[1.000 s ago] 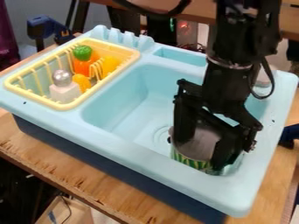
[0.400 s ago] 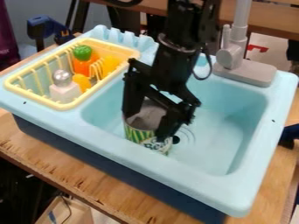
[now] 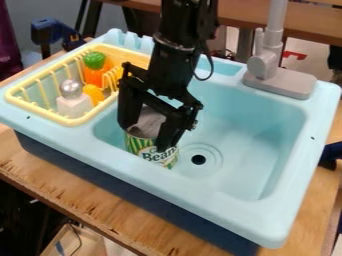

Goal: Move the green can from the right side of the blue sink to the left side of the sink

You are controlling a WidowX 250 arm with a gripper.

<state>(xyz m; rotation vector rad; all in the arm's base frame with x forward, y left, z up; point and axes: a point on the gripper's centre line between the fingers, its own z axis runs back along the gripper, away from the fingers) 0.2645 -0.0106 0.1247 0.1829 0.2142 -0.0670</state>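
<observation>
You have the end effector (image 3: 145, 138) clamped on the striped can (image 3: 141, 146), which sits directly between its two fingers, long axis near upright, inside the blue sink (image 3: 200, 198), between the drain hole (image 3: 198, 159) and the yellow rack (image 3: 77, 121).

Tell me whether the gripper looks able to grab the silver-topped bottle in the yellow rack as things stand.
Probably not right now: the gripper has its fingers around the can. Otherwise the way looks free, since the bottle stands uncovered and the rack is open on top.
</observation>
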